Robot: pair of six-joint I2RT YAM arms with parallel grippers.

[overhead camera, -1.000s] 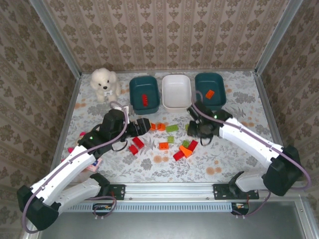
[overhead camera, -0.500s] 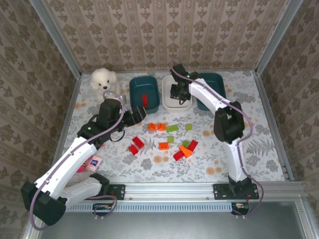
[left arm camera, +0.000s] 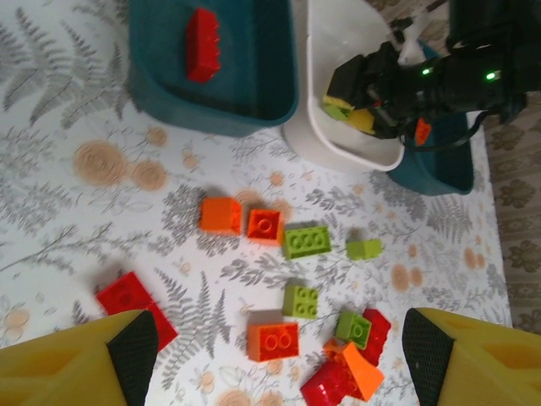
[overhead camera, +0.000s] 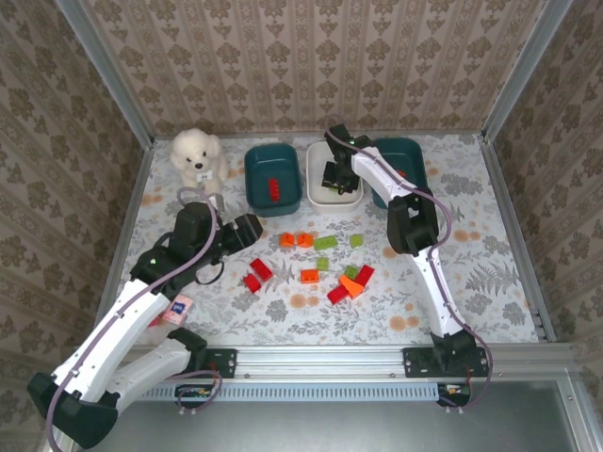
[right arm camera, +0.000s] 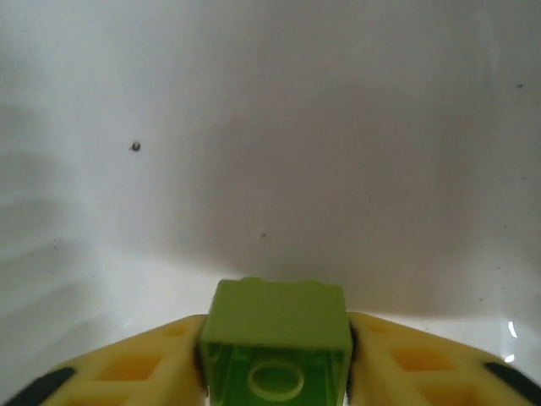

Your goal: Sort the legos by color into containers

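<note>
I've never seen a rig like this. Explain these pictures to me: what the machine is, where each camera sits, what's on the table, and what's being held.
These are two robot arms bolted to the near edge of a table. Each ends in a two-finger gripper. One picture looks down from above. The other two come from cameras on the wrists, so the yellow shapes at their bottom edges are the fingers. On the flowered table lie loose bricks in red, orange and lime green. Behind them stand a left teal tub, a white tub, a right teal tub and a plush dog. The left teal tub holds a red brick. The right gripper, inside the white tub, is shut on a lime green brick. The left gripper is open and holds nothing.
</note>
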